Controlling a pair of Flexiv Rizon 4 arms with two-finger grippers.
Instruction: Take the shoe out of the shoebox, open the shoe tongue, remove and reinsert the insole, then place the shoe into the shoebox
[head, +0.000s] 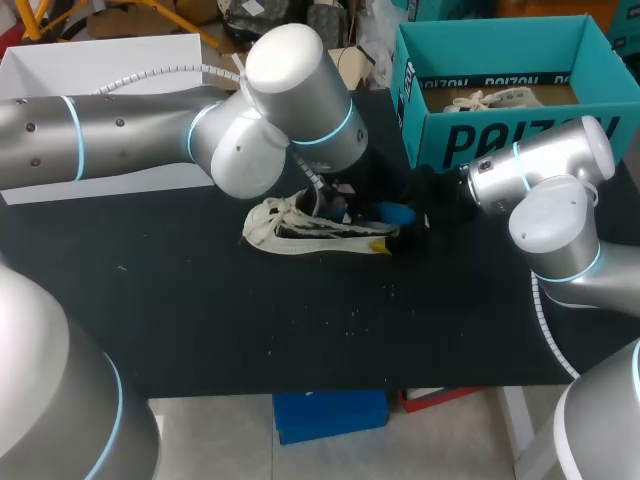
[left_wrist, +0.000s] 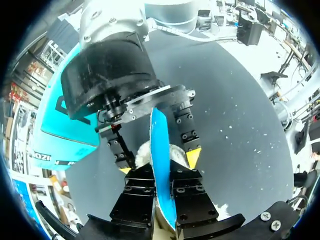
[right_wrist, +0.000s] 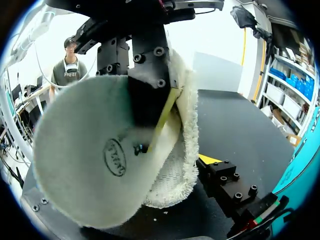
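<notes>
A cream shoe stands upright on the black table. My left gripper hangs over its opening. In the left wrist view that gripper is shut on the blue insole, which stands on edge between its black fingers. My right gripper comes in at the heel. Its yellow-tipped fingers sit against both sides of the shoe's heel and hold it. In the right wrist view the shoe fills the space ahead, and only one right finger shows beside it.
A teal shoebox stands open at the back right, close behind my right arm, with another pale shoe inside. A white box lid lies at the back left.
</notes>
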